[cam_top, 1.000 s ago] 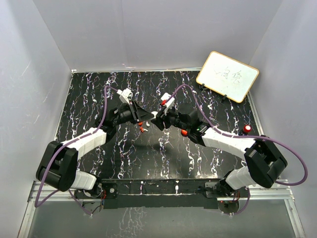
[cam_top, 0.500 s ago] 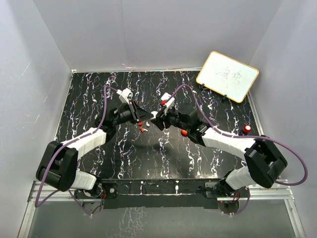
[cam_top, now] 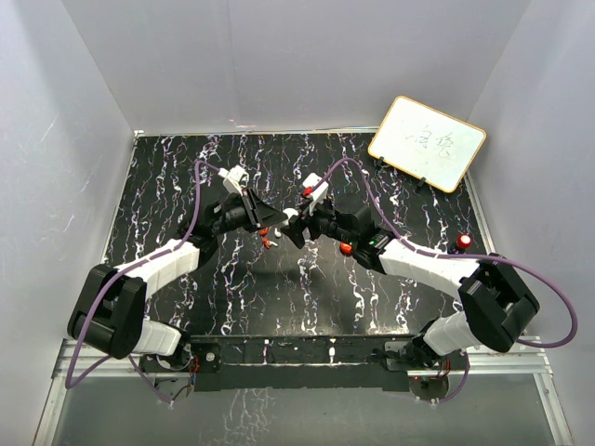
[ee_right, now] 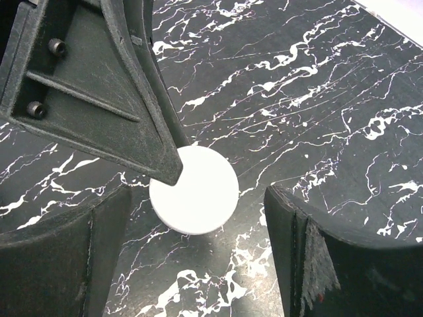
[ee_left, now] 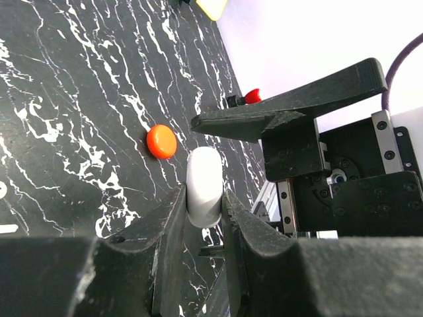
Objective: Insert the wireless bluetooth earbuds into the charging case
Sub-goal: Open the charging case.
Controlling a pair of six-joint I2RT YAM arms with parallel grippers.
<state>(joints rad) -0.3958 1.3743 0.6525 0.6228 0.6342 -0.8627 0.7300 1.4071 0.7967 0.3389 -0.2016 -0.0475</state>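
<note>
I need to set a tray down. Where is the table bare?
Bare: the far-left of the black marbled table, beyond the left arm, and the near strip between both arms. Crowded: the centre, where left gripper and right gripper meet at the white round disc.

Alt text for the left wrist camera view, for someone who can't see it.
The left gripper pinches a smooth white rounded disc edge-on between its black fingers. Beyond it, an orange-red disc lies on the black white-veined table, and the right gripper's black finger hangs close by.
</note>
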